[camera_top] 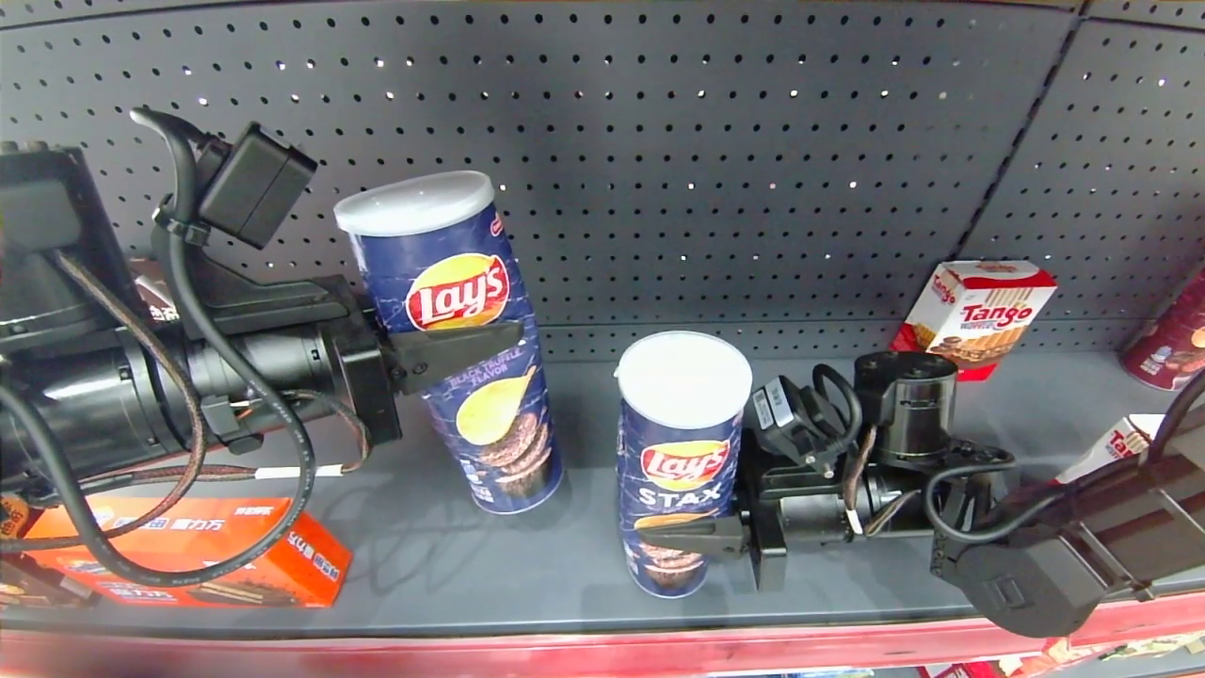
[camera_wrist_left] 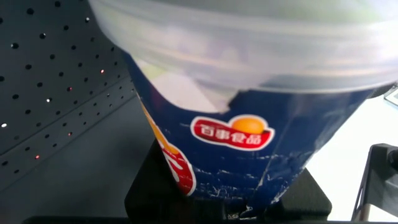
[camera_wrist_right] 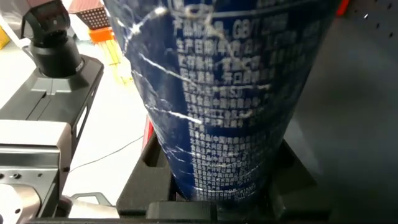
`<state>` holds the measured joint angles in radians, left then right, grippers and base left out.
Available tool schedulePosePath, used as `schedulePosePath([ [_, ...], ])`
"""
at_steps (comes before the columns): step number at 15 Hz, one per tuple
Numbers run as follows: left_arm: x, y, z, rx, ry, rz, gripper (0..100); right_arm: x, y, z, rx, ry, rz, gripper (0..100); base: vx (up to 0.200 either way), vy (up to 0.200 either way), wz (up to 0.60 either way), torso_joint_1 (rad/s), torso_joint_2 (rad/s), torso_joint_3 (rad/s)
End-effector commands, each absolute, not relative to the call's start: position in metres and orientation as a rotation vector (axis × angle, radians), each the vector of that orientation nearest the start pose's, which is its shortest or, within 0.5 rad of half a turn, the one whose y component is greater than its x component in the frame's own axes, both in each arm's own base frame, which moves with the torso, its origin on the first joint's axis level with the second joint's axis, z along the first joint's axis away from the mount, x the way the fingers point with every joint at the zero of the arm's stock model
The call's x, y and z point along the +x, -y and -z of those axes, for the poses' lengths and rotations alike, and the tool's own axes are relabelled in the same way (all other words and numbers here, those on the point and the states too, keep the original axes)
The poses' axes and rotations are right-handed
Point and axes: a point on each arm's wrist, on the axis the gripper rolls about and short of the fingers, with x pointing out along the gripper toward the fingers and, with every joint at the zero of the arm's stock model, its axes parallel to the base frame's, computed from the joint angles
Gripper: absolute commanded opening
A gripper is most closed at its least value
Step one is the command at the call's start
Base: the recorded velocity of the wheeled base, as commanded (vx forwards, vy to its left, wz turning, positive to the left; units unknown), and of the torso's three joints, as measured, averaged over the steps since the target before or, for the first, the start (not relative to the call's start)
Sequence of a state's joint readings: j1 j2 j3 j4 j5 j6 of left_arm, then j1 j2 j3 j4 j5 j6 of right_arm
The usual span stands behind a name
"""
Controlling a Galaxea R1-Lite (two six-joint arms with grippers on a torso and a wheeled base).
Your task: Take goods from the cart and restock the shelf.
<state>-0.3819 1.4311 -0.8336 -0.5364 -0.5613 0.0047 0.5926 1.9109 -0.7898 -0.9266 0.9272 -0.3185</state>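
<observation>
Your left arm point(camera_top: 235, 367) lies level, coming in from the left, with the left end effector point(camera_top: 482, 341) clamped across the middle of the tilted chip can point(camera_top: 442, 273). Your right arm point(camera_top: 1083, 527) comes in low from the right, with the right end effector point(camera_top: 673, 518) closed around the lower half of the upright chip can point(camera_top: 682, 443).

A dark grey pegboard point(camera_top: 706, 141), dotted with small holes, spans the whole background. At the front left an orange box point(camera_top: 282, 565) lies flat, partly hidden. At the back right a red-and-white wafer box point(camera_top: 979, 315) stands against the pegboard, slightly tilted. Farther right, a red can point(camera_top: 1172, 344) is cut off by the edge. Nearer the front, a second wafer box point(camera_top: 1111, 443) is mostly hidden.
</observation>
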Motion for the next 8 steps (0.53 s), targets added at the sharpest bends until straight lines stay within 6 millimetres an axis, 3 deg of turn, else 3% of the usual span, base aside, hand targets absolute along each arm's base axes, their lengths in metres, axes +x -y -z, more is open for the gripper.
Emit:
schedulePosePath([
  [1, 0.2222, 0.1022, -0.2537, -0.002, -0.066, 0.943, 0, 0.2694, -0.2036, -0.1330, -0.215, 0.008, -1.537, 0, 0.000, 0.000, 0.00, 0.000, 0.00, 0.000],
  [4, 0.2221, 0.1021, -0.2529, -0.001, -0.068, 0.943, 0, 0.2720, -0.2046, -0.1291, -0.216, 0.011, -1.534, 0, 0.000, 0.000, 0.00, 0.000, 0.00, 0.000],
  [5, 0.2221, 0.1021, -0.2529, -0.001, -0.068, 0.943, 0, 0.2722, -0.2054, -0.1295, -0.218, 0.024, -1.534, 100, 0.000, 0.000, 0.00, 0.000, 0.00, 0.000],
  [8, 0.2221, 0.1021, -0.2529, -0.001, -0.068, 0.943, 0, 0.2705, -0.2004, -0.1326, -0.220, 0.029, -1.520, 100, 0.000, 0.000, 0.00, 0.000, 0.00, 0.000],
])
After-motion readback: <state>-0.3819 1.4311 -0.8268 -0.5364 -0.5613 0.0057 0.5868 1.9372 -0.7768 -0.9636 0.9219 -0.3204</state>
